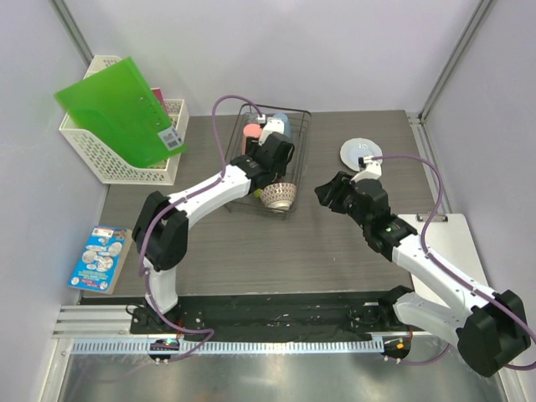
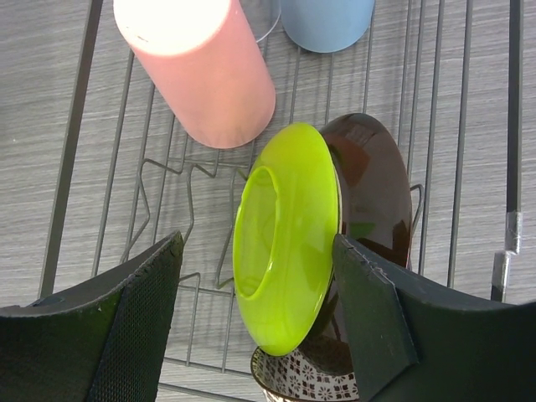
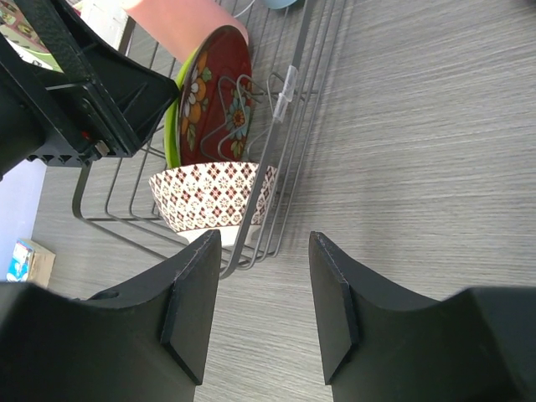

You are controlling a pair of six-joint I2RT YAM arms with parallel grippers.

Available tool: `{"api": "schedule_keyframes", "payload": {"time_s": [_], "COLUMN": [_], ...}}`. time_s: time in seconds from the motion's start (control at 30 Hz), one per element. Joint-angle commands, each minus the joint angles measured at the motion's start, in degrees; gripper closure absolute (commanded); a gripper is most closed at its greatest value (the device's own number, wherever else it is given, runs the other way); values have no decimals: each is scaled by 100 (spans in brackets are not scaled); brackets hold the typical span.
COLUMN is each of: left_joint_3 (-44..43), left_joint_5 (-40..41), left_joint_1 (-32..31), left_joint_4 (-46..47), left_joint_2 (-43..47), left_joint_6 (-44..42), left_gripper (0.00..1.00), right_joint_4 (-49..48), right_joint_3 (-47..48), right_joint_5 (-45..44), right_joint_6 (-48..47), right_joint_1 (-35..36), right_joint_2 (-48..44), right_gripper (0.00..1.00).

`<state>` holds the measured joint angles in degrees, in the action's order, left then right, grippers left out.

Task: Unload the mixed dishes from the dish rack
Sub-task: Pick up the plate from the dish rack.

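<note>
The black wire dish rack (image 1: 305,155) holds a pink cup (image 1: 251,134), a light blue cup (image 1: 283,124) and a white bowl with a reddish pattern (image 1: 279,195). In the left wrist view the yellow-green plate (image 2: 280,234) stands on edge against the red patterned plate (image 2: 377,184), behind the bowl (image 2: 306,378). My left gripper (image 2: 258,243) is open inside the rack, its fingers on either side of the yellow-green plate. My right gripper (image 3: 261,243) is open and empty over the table, just right of the rack's near corner. The pale grey-white plate (image 1: 360,153) lies on the table.
A white lattice basket (image 1: 109,159) with a green folder (image 1: 126,109) stands at the back left. A blue packet (image 1: 100,258) lies at the left edge. A white board (image 1: 452,243) lies at the right, under the right arm.
</note>
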<state>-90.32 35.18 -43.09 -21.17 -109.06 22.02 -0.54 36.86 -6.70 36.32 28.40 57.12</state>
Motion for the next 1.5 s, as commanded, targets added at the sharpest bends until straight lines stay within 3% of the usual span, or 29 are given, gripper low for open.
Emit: {"api": "schedule_keyframes", "payload": {"time_s": [0.0, 0.5, 0.67, 0.9, 1.17, 1.47], "left_joint_3": [261, 858, 1087, 991, 692, 534], "left_joint_5": [50, 314, 60, -2, 103, 139], "left_joint_1": [-103, -138, -138, -138, -138, -77], "left_joint_4": [16, 86, 280, 140, -133, -150], "left_joint_2": [51, 130, 472, 298, -274, -502], "left_joint_6": [21, -93, -207, -339, -400, -357], "left_gripper": [28, 30, 25, 20, 28, 29], "right_joint_4": [-272, -289, -298, -316, -298, -280], "right_joint_3": [-47, -170, -197, -214, -223, -223], "right_joint_5": [-16, -24, -16, -7, 11, -7], "right_joint_6": [-11, 25, 42, 34, 34, 16], "right_joint_1": [16, 25, 25, 25, 16, 16], "right_joint_2": [-70, -34, -17, 0, 27, 88], "right_gripper": [48, 49, 49, 48, 49, 49]}}
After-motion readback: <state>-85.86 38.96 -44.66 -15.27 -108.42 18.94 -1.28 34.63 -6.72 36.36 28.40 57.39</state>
